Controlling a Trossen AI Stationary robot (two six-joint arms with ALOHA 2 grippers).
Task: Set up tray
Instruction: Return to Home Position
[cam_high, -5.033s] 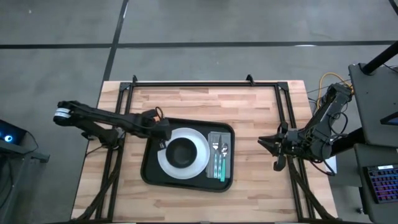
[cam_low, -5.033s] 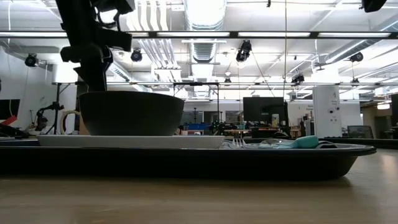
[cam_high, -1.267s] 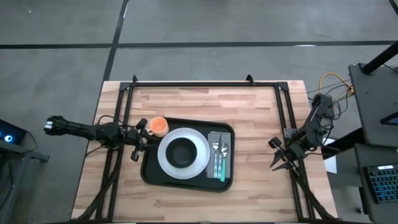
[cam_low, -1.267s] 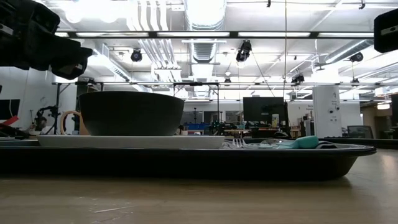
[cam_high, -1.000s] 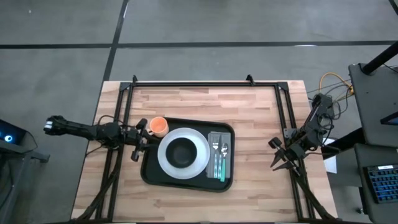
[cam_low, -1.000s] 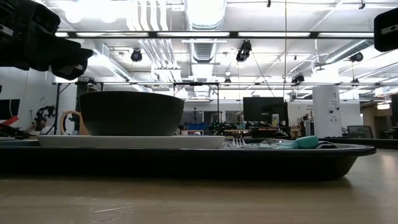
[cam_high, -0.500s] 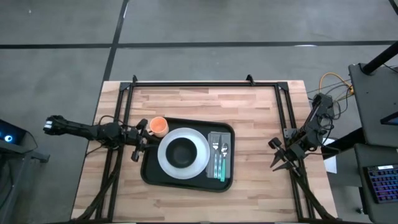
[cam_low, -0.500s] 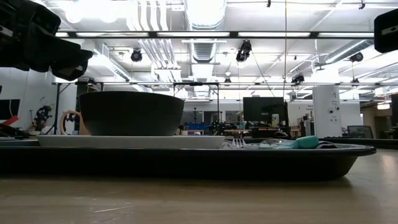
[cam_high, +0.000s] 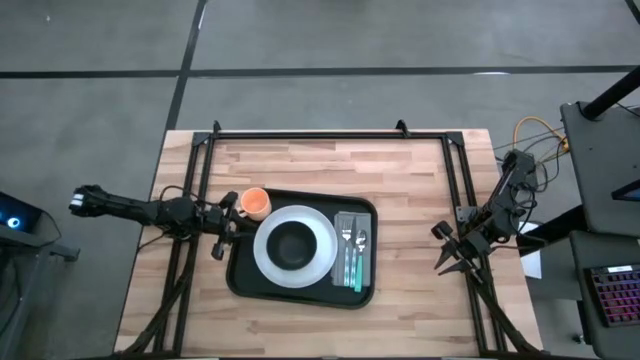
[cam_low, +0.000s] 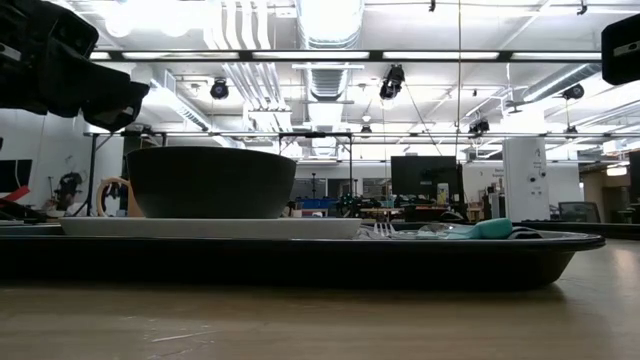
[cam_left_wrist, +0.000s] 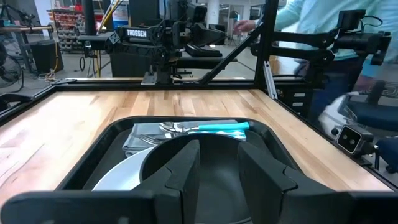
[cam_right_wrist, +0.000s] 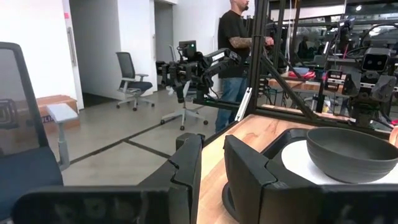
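The black tray (cam_high: 240, 280) lies on the wooden table, at its middle. On it sit a white plate (cam_high: 322, 250) with a dark bowl (cam_high: 292, 245), and a grey napkin (cam_high: 345, 222) with teal-handled cutlery (cam_high: 352, 262) on top. An orange cup (cam_high: 256, 203) stands at the tray's far left corner. My left gripper (cam_high: 230, 224) hovers level at the tray's left edge, open with nothing between its fingers (cam_left_wrist: 180, 171). My right gripper (cam_high: 446, 266) waits at the table's right edge, its fingers (cam_right_wrist: 186, 168) a little apart and empty.
A black frame (cam_high: 310, 134) runs along the table's far edge and down both sides. Bare wood lies far of the tray and on both sides of it. A person (cam_right_wrist: 236, 43) stands beyond the table in the right wrist view, and another (cam_left_wrist: 323, 37) in the left wrist view.
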